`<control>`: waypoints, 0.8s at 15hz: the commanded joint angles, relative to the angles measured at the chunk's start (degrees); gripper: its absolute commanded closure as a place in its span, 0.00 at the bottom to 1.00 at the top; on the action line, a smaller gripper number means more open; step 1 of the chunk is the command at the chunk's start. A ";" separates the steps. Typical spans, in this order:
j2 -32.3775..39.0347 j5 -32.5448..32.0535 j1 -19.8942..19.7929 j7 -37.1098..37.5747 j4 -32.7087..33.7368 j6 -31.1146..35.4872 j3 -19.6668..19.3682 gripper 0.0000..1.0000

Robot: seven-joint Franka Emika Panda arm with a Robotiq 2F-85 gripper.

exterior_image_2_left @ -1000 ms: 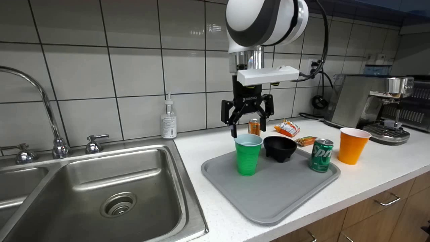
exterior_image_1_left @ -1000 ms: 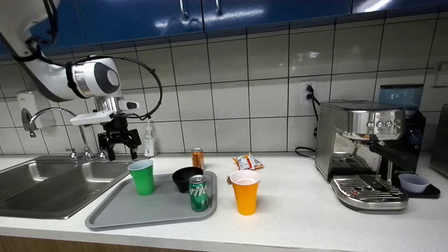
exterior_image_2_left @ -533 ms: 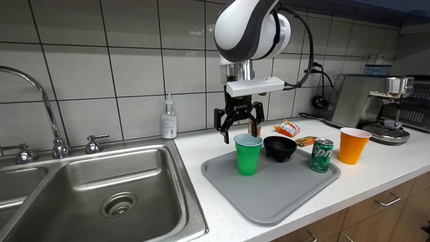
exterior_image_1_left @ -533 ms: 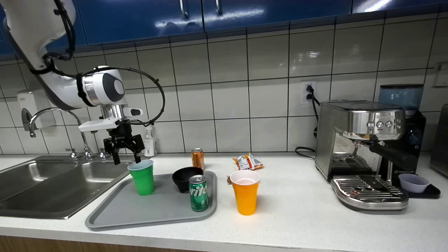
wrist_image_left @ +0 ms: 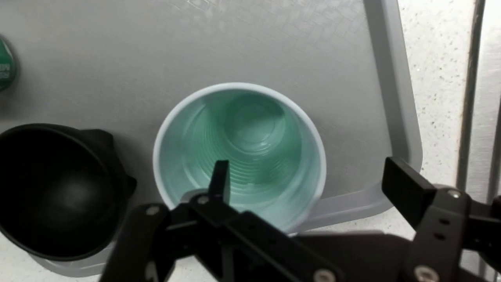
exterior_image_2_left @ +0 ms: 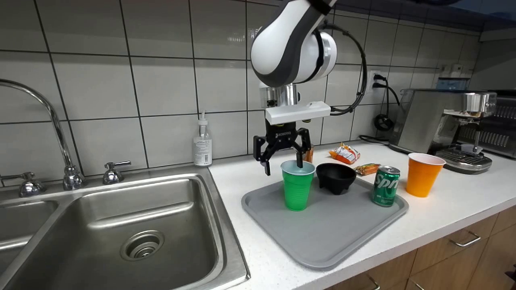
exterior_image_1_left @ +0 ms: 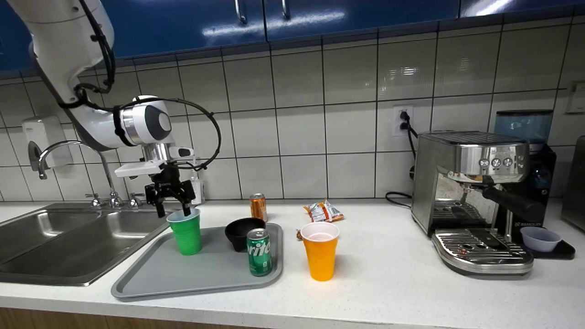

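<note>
The green cup [exterior_image_2_left: 298, 191] is standing upright on a gray tray [exterior_image_2_left: 322, 237], and the end effector [exterior_image_2_left: 283, 168] is hanging just above it, a bit toward the sink [exterior_image_2_left: 92, 249]. Its two fingers [wrist_image_left: 220, 182] are pointing down and standing wide apart. In both exterior views, one finger is hanging at the open top of the green cup, and its partner is hanging outside the green cup, on the sink's side. In the wrist view, that same finger is hiding a bit of the green cup's round mouth, and the rim is crossing under the gap. I cannot tell if that finger is touching the green cup. A black bowl [exterior_image_2_left: 336, 177] is sitting just beside the green cup, and a green soda can [exterior_image_2_left: 385, 187] is standing farther from it, both on the gray tray. An orange cup [exterior_image_2_left: 424, 176] is standing well apart from the green cup, on the white tabletop [exterior_image_1_left: 388, 283]. An orange can [exterior_image_1_left: 258, 207] and a snack bag [exterior_image_1_left: 323, 211] are resting farther back than the green cup, closer to the wall [exterior_image_1_left: 352, 123]. A coffee machine [exterior_image_1_left: 468, 196] is standing far past the green cup, on the side away from the sink.
</note>
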 commanded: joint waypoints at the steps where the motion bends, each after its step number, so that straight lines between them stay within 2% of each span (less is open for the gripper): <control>1: 2.14 -0.02 1.22 1.41 3.10 -0.28 -1.13 0.00; 2: 2.32 -0.01 1.26 1.40 3.31 -0.15 -1.24 0.25; 4: 2.39 0.21 1.21 1.23 3.56 -0.10 -1.30 0.34; 12: 0.39 0.06 1.25 1.72 1.79 0.65 -1.66 0.97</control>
